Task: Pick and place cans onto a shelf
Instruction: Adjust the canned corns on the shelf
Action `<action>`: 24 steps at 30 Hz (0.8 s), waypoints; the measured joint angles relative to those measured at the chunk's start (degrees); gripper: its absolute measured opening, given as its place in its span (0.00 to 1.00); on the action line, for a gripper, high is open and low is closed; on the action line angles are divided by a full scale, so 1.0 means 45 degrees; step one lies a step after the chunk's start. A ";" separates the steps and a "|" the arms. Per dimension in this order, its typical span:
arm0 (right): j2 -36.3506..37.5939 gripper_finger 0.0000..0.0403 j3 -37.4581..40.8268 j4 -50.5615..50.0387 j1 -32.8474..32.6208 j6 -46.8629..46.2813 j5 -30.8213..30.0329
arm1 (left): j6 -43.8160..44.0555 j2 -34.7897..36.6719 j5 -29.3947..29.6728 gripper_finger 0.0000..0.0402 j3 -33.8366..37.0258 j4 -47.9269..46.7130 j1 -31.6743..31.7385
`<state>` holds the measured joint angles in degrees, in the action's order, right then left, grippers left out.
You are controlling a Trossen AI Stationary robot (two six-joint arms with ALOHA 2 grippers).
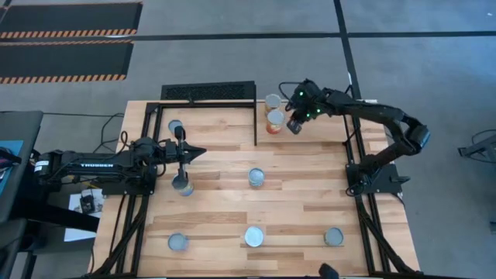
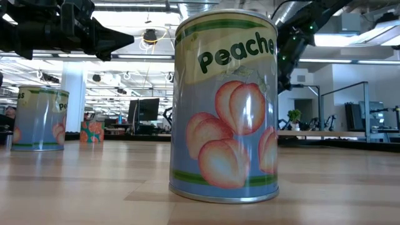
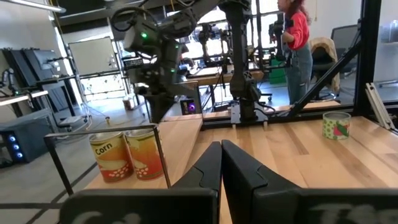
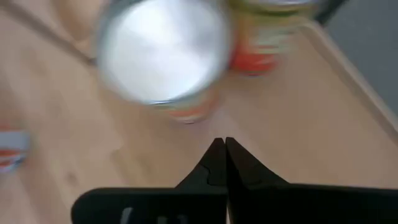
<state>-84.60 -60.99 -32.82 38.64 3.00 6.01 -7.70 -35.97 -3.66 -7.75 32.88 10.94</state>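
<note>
Two orange-labelled cans [image 1: 273, 101] [image 1: 275, 121] stand upright at the table's far edge, just right of the black shelf frame [image 1: 209, 93]. They also show in the left wrist view [image 3: 112, 155] [image 3: 146, 152]. My right gripper [image 1: 294, 126] is shut and empty, close beside the nearer of the two cans [image 4: 165, 53] and a little above it, not touching it. My left gripper [image 1: 198, 153] is shut and empty over the table's left part, pointing toward the right edge. Several more cans stand upright on the table, among them a peach can [image 2: 225, 106].
Loose cans stand at the far left [image 1: 175, 126], the left [image 1: 184, 184], the middle [image 1: 256, 177] and along the near edge [image 1: 178, 242] [image 1: 254, 236] [image 1: 334, 236]. The shelf's thin black post [image 1: 256, 124] stands near the two cans. A person [image 3: 295, 43] stands in the room beyond.
</note>
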 joint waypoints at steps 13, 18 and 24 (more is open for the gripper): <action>-0.0217 0.01 0.0005 0.1389 -0.0670 -0.0546 -0.0012 | 0.0063 -0.0005 0.0005 0.00 0.0005 -0.0005 0.0000; -0.0217 0.01 0.0005 0.1709 -0.0779 -0.0563 -0.0007 | 0.0063 -0.0005 0.0005 0.00 0.0005 -0.0007 0.0000; -0.0011 0.03 0.0009 0.1577 -0.0810 -0.0276 -0.0016 | 0.0073 -0.0005 0.0005 0.00 0.0005 -0.0020 0.0003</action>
<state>-84.65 -60.95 -25.72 35.00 1.76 5.94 -7.38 -35.99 -3.64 -7.73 32.79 10.95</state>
